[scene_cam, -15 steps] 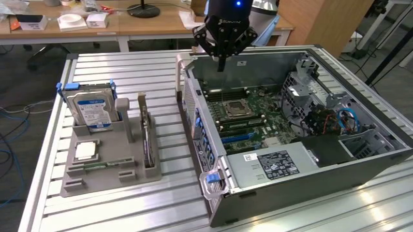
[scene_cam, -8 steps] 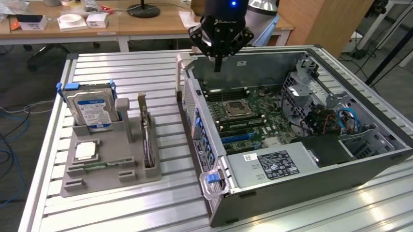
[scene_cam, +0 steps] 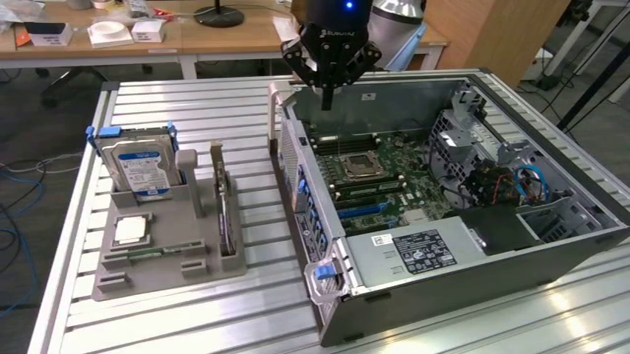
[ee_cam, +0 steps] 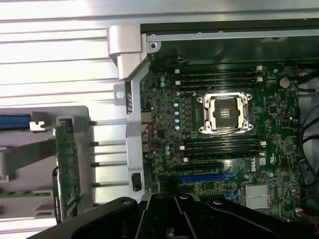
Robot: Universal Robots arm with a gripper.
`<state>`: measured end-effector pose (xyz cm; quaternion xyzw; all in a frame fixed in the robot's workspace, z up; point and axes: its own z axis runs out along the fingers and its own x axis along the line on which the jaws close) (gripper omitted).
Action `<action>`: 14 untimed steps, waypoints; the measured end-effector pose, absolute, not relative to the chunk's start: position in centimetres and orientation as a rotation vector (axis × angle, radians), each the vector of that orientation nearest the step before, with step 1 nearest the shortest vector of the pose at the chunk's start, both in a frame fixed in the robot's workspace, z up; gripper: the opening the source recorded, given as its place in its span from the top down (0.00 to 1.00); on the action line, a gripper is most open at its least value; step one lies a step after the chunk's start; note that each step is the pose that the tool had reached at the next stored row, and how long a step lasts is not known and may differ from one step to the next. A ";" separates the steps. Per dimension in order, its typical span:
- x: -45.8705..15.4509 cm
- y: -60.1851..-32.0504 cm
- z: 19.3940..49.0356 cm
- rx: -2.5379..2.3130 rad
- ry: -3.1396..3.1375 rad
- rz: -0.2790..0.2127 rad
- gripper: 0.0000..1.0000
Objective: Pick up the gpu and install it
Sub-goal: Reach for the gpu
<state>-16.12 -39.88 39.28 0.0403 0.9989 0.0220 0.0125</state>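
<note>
Arm (scene_cam: 340,15) is hanging vertical; gripper (scene_cam: 326,105) is pointing straight down, fingers (scene_cam: 326,92) sitting pressed together, carrying nothing.

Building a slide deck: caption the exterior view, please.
Shut, empty gripper hovers over the open computer case; the gpu stands on edge in the grey holder beside the hard drive.
</note>
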 end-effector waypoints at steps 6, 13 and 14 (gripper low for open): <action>-16.9 -39.9 39.3 0.126 3.113 0.069 0.89; -17.8 -39.9 39.3 0.126 3.113 0.069 0.89; -17.9 -39.9 39.3 0.126 3.113 0.069 0.89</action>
